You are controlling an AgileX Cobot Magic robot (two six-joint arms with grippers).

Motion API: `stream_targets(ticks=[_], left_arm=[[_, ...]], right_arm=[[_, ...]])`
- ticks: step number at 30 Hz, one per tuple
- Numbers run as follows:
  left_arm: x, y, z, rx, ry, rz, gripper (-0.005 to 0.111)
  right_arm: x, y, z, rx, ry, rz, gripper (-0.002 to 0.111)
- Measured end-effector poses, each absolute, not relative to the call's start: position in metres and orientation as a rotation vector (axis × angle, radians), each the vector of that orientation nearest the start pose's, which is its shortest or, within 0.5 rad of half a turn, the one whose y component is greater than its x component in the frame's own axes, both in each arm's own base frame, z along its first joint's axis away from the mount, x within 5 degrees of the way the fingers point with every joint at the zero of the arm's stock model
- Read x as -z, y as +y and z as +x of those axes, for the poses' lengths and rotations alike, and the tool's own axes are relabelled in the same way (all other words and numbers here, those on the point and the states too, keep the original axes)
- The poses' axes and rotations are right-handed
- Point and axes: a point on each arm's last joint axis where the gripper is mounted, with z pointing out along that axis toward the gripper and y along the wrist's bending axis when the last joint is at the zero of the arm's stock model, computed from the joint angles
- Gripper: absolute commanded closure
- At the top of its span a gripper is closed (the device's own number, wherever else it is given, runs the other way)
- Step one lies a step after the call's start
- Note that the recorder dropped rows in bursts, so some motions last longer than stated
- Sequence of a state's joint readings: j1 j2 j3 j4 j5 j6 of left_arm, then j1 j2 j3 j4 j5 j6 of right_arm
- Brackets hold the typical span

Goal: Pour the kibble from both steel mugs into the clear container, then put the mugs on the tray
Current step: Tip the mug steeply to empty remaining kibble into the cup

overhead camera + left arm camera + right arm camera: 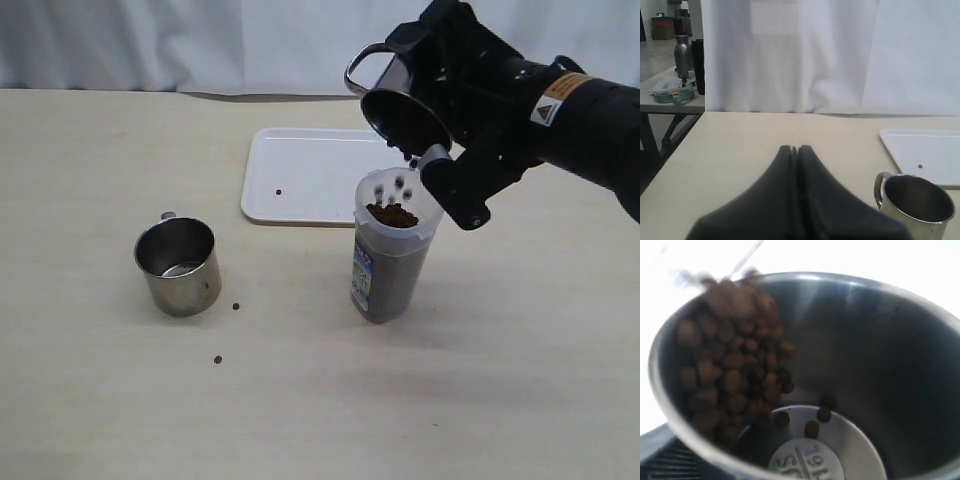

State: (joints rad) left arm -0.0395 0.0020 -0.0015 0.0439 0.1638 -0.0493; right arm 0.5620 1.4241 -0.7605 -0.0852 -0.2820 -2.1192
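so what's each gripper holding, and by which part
Right gripper holds a steel mug, clamped across its body. Left gripper is shut, holding nothing.

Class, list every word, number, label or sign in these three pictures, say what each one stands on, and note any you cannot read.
"19L", as far as it reads, over cut-off letters starting "S": stamp inside the tilted steel mug.
Blue-and-white label on the clear container: too small to read.
Warning-triangle sticker and orange label on the right arm: too small to read.
Green lit sign in the far background: blurred.
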Motion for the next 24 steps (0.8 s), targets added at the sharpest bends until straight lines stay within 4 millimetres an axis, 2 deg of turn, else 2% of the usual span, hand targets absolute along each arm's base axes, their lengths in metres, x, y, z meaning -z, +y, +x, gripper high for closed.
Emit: stream_targets(ticks=[24], left_arm=[[-0.1987, -0.0016, 0.0563, 0.029, 1.648, 0.022, 0.107]], right_arm=[[-0.2632, 0.1652, 0.2588, 1.056, 0.357, -2.052, 0.103]])
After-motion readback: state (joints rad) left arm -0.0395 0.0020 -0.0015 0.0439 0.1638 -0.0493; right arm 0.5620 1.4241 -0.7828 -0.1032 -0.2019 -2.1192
